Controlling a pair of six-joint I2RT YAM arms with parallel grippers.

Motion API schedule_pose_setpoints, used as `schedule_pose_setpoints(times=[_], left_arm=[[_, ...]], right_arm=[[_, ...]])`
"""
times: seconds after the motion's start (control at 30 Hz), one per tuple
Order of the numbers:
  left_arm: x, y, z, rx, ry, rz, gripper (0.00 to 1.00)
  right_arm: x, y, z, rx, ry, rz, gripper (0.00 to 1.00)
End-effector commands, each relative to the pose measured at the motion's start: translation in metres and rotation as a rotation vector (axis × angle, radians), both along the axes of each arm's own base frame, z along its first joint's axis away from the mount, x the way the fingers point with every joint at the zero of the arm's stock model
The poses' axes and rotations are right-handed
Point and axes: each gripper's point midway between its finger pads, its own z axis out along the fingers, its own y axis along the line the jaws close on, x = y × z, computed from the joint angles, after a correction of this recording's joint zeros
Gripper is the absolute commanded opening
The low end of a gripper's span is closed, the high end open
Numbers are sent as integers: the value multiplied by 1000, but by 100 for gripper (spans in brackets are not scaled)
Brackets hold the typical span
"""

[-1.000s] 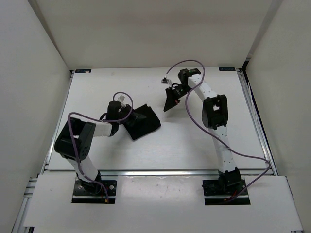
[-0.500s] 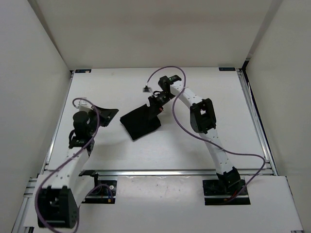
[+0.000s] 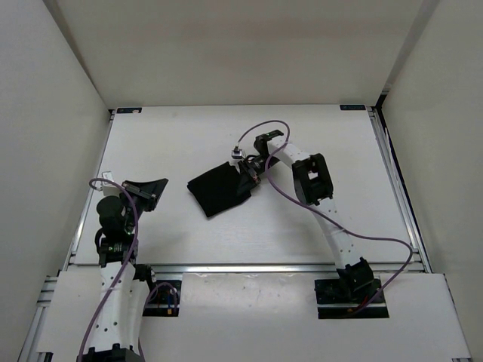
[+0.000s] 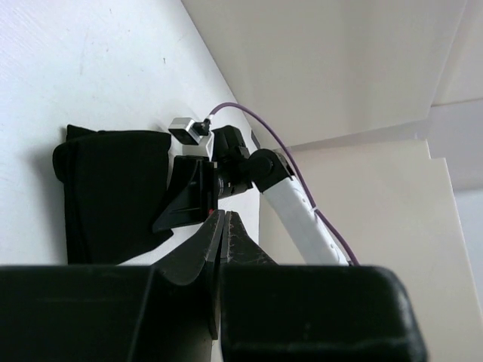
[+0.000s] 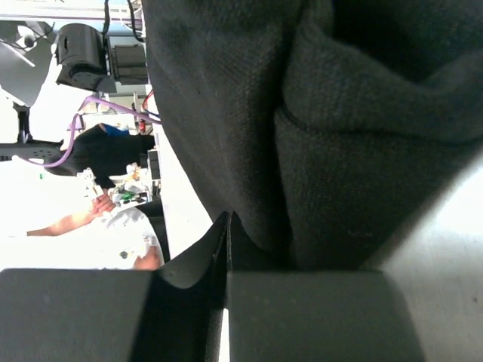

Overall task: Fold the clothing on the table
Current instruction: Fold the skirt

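Observation:
The clothing (image 3: 217,191) is a black garment folded into a compact rectangle, lying on the white table (image 3: 173,136) a little left of centre. My right gripper (image 3: 246,183) is shut, with its tips pressed against the garment's right edge. In the right wrist view the dark fabric (image 5: 317,113) fills the space just beyond the shut fingertips (image 5: 223,230), and no cloth shows between them. My left gripper (image 3: 160,185) hangs shut and empty to the left, apart from the garment. The left wrist view looks over its shut tips (image 4: 223,225) at the clothing (image 4: 113,192) and the right gripper (image 4: 189,200).
White walls enclose the table on the far, left and right sides. Silver rails (image 3: 400,196) run along the table's edges. The right arm's purple cable (image 3: 260,128) loops above the garment. Both arm bases sit at the near edge.
My left arm has pulled back from the garment toward the near left. My right gripper has swung left and come down onto the garment's right edge. The cloth still lies in about the same place.

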Motion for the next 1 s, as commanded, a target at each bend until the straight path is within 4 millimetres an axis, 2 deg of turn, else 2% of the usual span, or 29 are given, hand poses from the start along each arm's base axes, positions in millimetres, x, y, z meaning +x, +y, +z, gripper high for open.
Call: schedule_pose_setpoints(times=[0.0,0.03,0.13,0.27,0.3,0.4,0.53,0.6,0.63,0.73,0.77,0.87,0.97], left_arm=[[-3,-1,-6,-16,25,7,2],[-3,-3,-2,-9,19,-6,2],[-4,-1,-2,-5,19,-4,2],[-5,1,-2,3,27,-1,0],[-6,0,-3,5,32,-6,0],[-7,-4,-5,11,42,-22,0],[-9,-5,-5,14,46,-29,0],[-10,-6,-4,15,45,-36,0],[-11,-5,-6,12,53,-35,0],[-12,-6,-4,17,54,-41,0],[-11,-5,-4,17,54,-38,0],[-12,-8,-3,19,49,-45,0],[-12,-7,-4,11,51,-38,0]], right_arm=[[12,-10,18,26,-51,-22,0],[20,-10,37,66,-82,-38,0],[40,-8,77,121,-170,-73,0],[54,13,99,161,-220,-84,0],[54,17,92,154,-211,-79,0],[44,33,92,153,-250,-43,0],[32,58,78,98,-389,27,0],[44,66,63,75,-447,11,0],[49,67,63,70,-463,-2,0],[65,69,33,22,-477,-45,0],[69,68,30,20,-471,-54,0],[64,59,14,0,-371,-63,0],[50,50,0,-17,-239,-59,0]])
